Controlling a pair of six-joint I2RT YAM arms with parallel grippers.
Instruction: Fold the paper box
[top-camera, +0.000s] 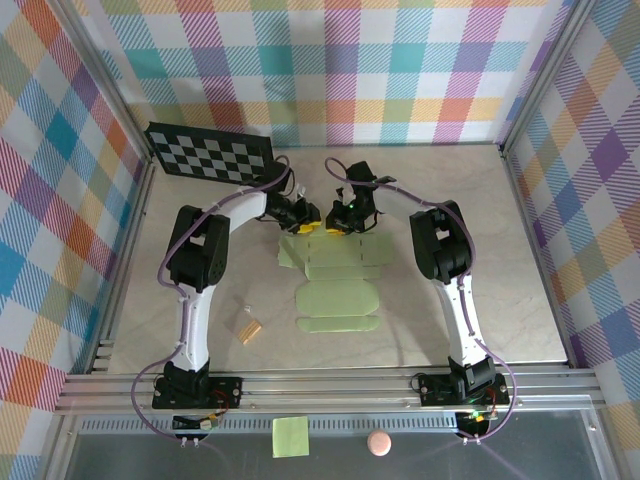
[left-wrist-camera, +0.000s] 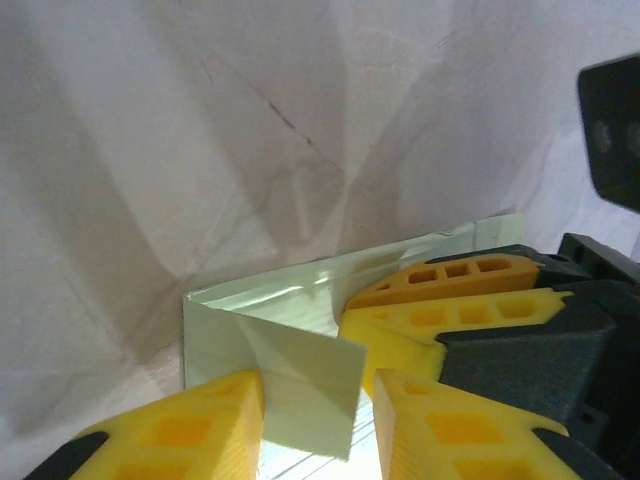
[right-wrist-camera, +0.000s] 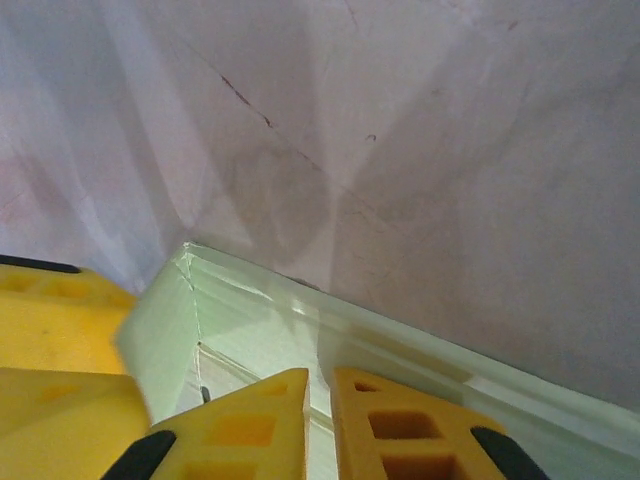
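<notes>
Plaid walls (top-camera: 400, 60) all round, pale marbled table (top-camera: 520, 300) underneath, nothing fancy. On the left wrist camera the left gripper (left-wrist-camera: 318, 378) is seen with its jaws spread. A raised flap (left-wrist-camera: 300, 395) of the paper box (top-camera: 335, 295) stands in the gap, leaning on one finger, and a firm clamp can't be made out. On the right wrist camera the right gripper (right-wrist-camera: 320, 378) is seen with its jaws drawn almost together over the card, but whether anything is nipped between them can't be told. Both are parked side by side at the box's far edge, where the card is lifted into a low wall. The rest of the box is laid flat mid-table, between the two arms. The card is judged to be light, thin and bendy, likely to skid on that smooth top and to crumple if squeezed mid-panel. So it's best taken by a flap edge close to a crease line, with the neighbouring panel pinned down.
</notes>
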